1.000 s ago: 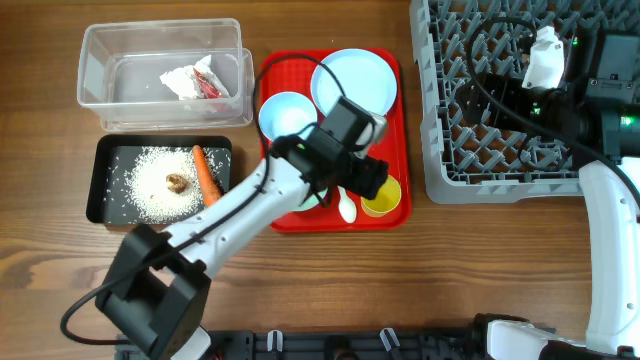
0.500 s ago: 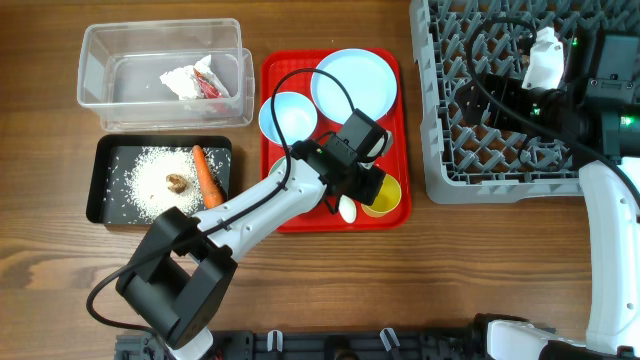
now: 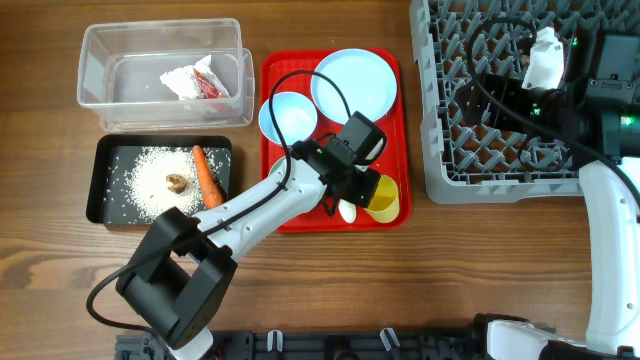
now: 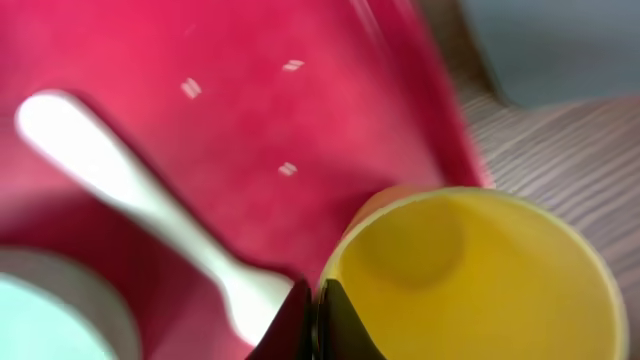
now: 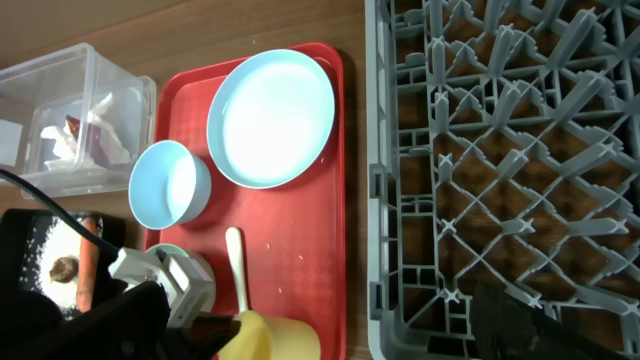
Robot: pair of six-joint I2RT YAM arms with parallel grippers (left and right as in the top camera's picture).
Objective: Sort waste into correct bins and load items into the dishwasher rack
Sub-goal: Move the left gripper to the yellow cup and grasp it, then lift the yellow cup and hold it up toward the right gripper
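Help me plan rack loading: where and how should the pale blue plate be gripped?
Probably pinch the pale blue plate by its rim nearest the dishwasher rack, from above. It lies flat on the red tray, so only the rim offers purchase; the pale blue bowl crowds the opposite edge.

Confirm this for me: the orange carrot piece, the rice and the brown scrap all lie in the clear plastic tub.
Not quite: the container is wrong. The orange carrot piece, the rice and the brown scrap all lie in the black tray, as the overhead view shows. The clear plastic tub holds only the crumpled paper.
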